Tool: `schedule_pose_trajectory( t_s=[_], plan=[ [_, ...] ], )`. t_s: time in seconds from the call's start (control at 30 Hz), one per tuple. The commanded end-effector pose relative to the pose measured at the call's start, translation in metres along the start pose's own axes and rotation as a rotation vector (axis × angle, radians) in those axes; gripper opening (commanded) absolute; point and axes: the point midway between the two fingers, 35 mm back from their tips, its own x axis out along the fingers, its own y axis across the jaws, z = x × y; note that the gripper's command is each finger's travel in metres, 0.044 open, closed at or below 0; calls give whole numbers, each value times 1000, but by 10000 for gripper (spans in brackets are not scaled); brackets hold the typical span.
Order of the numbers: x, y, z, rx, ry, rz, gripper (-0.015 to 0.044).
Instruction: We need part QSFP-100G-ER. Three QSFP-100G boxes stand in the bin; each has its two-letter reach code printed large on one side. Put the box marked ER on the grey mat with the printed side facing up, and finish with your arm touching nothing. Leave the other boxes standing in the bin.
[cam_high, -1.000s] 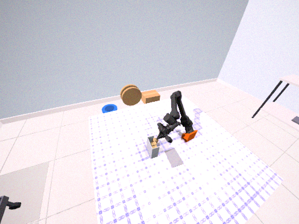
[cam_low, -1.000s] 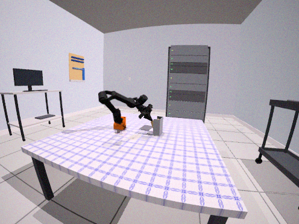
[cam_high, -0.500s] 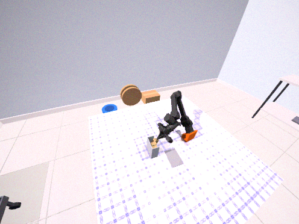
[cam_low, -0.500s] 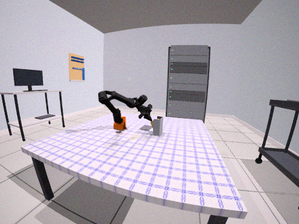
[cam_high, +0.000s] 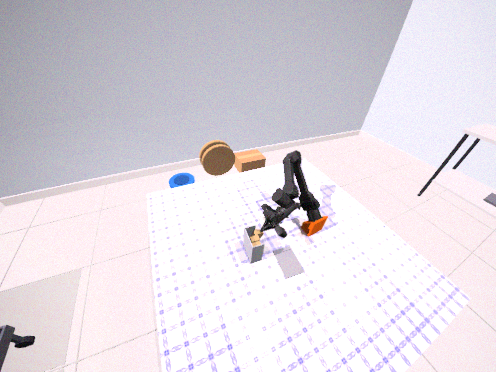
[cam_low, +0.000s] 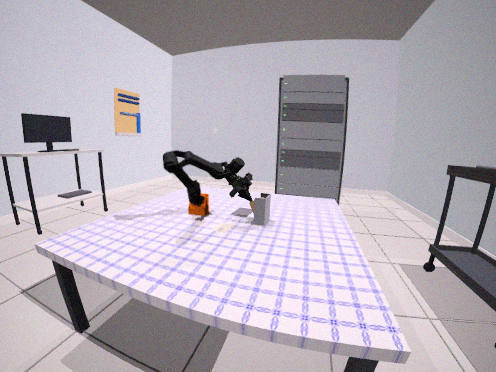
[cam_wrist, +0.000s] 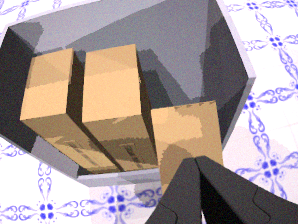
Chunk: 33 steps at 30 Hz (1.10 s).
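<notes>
The grey bin (cam_high: 256, 254) (cam_low: 262, 212) (cam_wrist: 236, 60) stands on the table. In the wrist view, a left box (cam_wrist: 47, 82) and a middle box (cam_wrist: 111, 85) stand close together in it. Dark marks show on their near sides, not legible. The right box (cam_wrist: 185, 122) stands apart, covers part of the near rim and seems to lean toward the arm. No reach code can be read. My gripper (cam_high: 261, 230) (cam_low: 252, 201) (cam_wrist: 194, 167) is shut, with nothing seen between the fingers; its tips are at the right box and hide its lower part. The grey mat (cam_high: 289, 263) (cam_low: 242, 212) carries no box.
The mat lies beside the bin, on the side toward the right of the top view. The arm's orange base (cam_high: 315, 226) (cam_low: 198, 205) stands on the checked table (cam_high: 215, 310) (cam_low: 225, 270). Inside the bin there is free room behind and right of the middle box.
</notes>
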Motion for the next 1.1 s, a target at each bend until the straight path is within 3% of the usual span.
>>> schedule_pose_trajectory(
  t_s=[0.0, 1.07],
  plan=[
    [-6, -1, 3, -2, 10, -7, 0],
    [-19, 0, -8, -7, 12, -2, 0]
  ],
)
